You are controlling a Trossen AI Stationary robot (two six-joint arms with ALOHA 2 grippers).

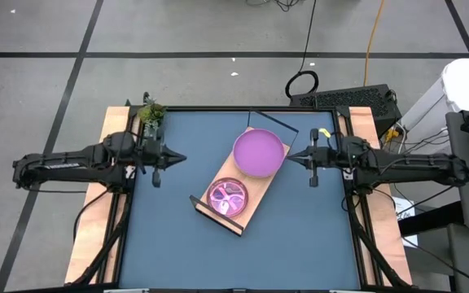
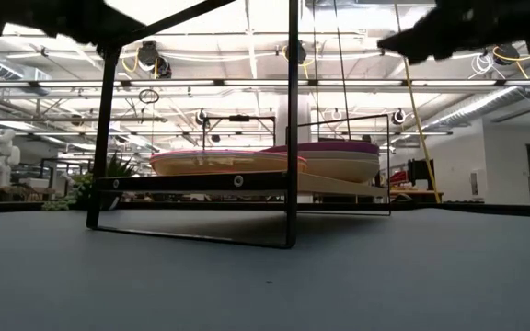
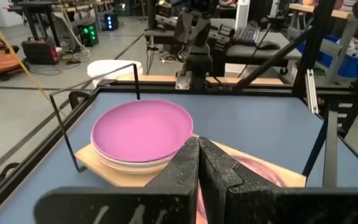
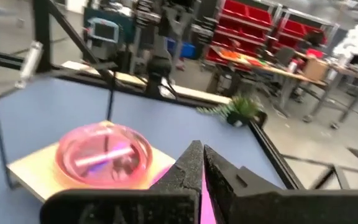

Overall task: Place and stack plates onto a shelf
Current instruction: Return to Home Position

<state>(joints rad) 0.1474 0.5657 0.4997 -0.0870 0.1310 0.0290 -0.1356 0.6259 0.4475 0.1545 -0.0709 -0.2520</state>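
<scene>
The stacking looks finished, and the step in hand reads as the return to a parked pose; the shelf (image 1: 256, 195) lies diagonally at the middle of the bench (image 1: 186, 244), with a purple plate (image 1: 258, 152) topping the stack at its far end and a translucent pink plate (image 1: 228, 197) topping the one at its near end (how many plates lie beneath each cannot be counted, though the low view shows layered rims). No plate shows on the bare bench. The left gripper (image 1: 181, 158) rests at the bench's left edge and the right gripper (image 1: 291, 157) at its right edge, both pointing inward, the left well apart from the shelf and the right close to its edge as seen from above; each wrist view shows its jaws pressed together on nothing. The next move probably calls for no grasp, only a clean settling of both arms clear of the shelf's thin black frame ends.

The bench is a matt dark blue sheet edged in pale wood; a small potted plant (image 1: 151, 112) stands at its far left corner. Beyond it lie a grey floor with dark lines, loose cables (image 1: 303, 81), workbenches and red bins.
</scene>
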